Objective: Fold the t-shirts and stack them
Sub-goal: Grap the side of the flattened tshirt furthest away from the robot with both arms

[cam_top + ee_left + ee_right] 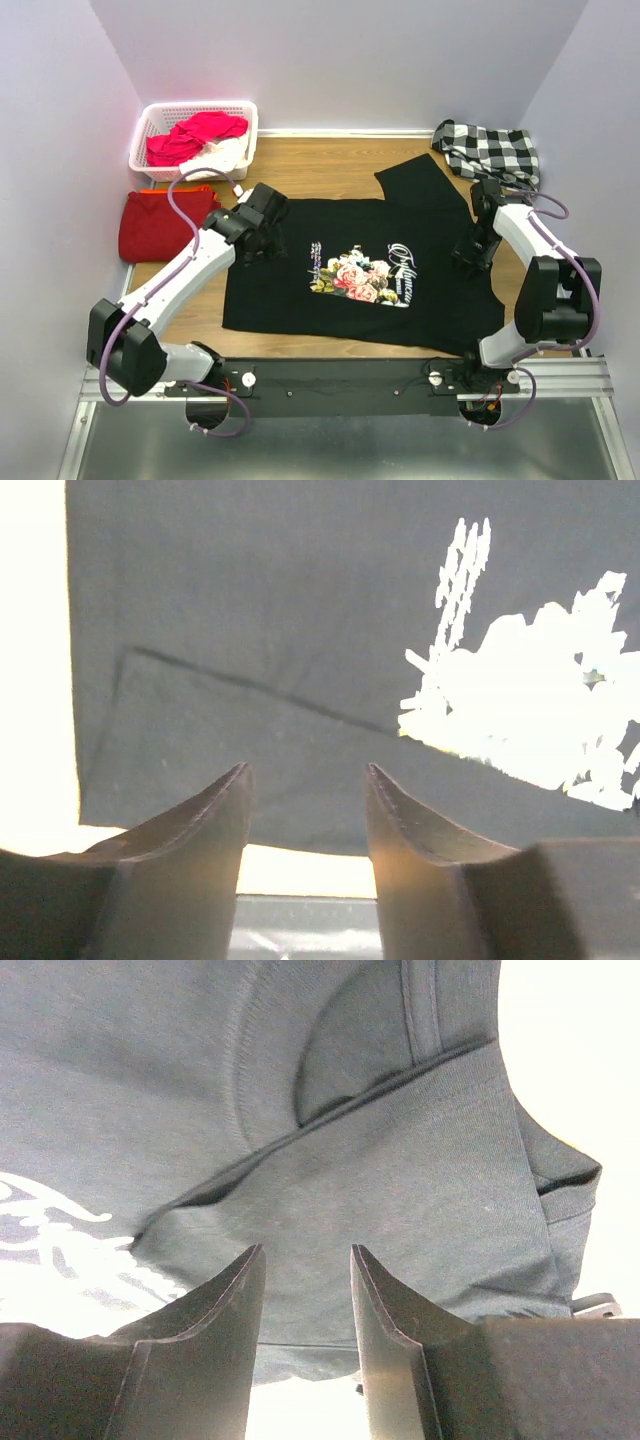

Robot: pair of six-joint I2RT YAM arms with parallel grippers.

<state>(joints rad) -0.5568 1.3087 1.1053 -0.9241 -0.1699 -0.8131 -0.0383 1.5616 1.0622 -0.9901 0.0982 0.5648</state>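
Observation:
The black t-shirt (300, 300) with a pink-rose print (362, 277) lies spread flat on the wooden table, one sleeve (420, 183) sticking out at the back. The dark-red t-shirt (158, 224) lies folded at the left edge. My left gripper (252, 243) is open above the shirt's left hem side; its wrist view shows dark cloth (250, 630) and the overexposed print (530, 720) between open fingers (210, 820). My right gripper (468, 255) is open over the collar and shoulder side; its wrist view shows the collar (370, 1050) and folded cloth. Both grippers hold nothing.
A white basket (243, 122) with pink and white clothes stands at the back left. A black-and-white checked cloth (490, 150) lies at the back right. White walls close in three sides. A metal rail (340, 380) runs along the near edge.

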